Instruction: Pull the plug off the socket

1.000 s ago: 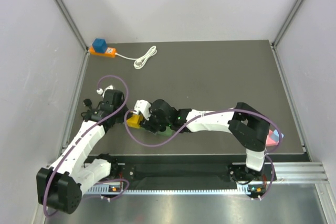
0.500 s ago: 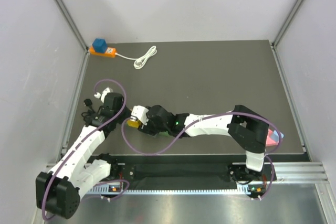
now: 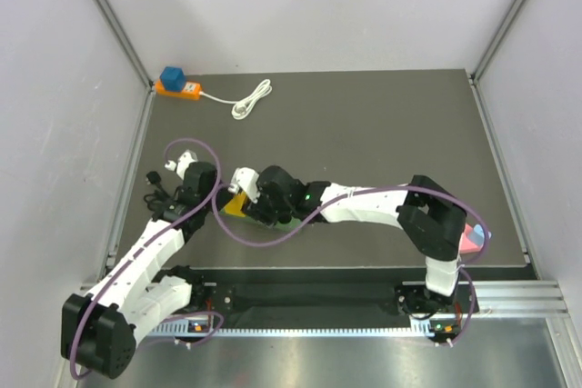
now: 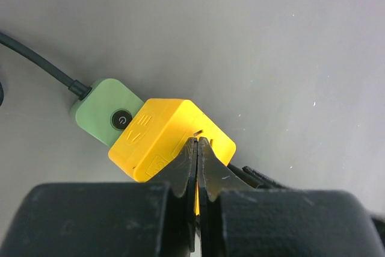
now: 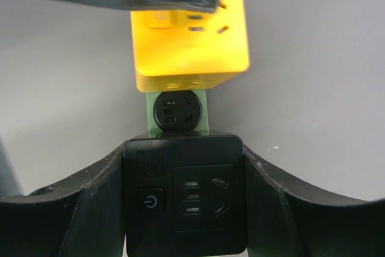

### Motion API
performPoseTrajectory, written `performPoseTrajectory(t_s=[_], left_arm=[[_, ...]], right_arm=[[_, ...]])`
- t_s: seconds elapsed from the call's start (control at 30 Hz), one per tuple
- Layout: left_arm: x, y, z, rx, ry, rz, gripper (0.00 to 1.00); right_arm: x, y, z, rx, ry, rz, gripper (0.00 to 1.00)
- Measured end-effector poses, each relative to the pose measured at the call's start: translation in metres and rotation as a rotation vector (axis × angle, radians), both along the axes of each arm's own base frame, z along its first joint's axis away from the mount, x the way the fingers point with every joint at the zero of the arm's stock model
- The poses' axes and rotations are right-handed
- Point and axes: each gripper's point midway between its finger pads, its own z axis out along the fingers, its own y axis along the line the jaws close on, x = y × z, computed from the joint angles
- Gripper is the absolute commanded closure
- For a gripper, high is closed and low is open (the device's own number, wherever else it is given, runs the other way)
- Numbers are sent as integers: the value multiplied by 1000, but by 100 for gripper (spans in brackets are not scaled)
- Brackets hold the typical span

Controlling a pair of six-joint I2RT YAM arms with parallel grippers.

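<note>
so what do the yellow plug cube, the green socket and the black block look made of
Yellow plug cube: likely moulded plastic, satin finish, with rounded edges and recessed slots.
Green socket: plastic too by the look, smooth and matte, softly rounded corners.
Black block: probably matte plastic, with moulded pin slots and a power button.

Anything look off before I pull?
The left gripper is shut finger to finger atop the yellow plug, not around it. The plug sits flush on the green socket; the right gripper holds the black block.
</note>
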Motion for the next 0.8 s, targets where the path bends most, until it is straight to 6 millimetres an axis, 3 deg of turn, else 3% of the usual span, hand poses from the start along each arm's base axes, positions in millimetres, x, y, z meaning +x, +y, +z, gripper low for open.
performPoseTrajectory(t_s=[0.23, 0.63, 0.8], left_arm=[[0, 2, 0, 8, -3, 7, 100], [-2, -1, -2, 13, 0, -4, 100], [-1, 0, -1, 20, -4, 0, 100]], right_arm=[[-9, 4, 2, -85, -221, 9, 100], [-2, -1, -4, 42, 70, -57, 100], [-4, 1, 0, 16, -13, -32, 100]])
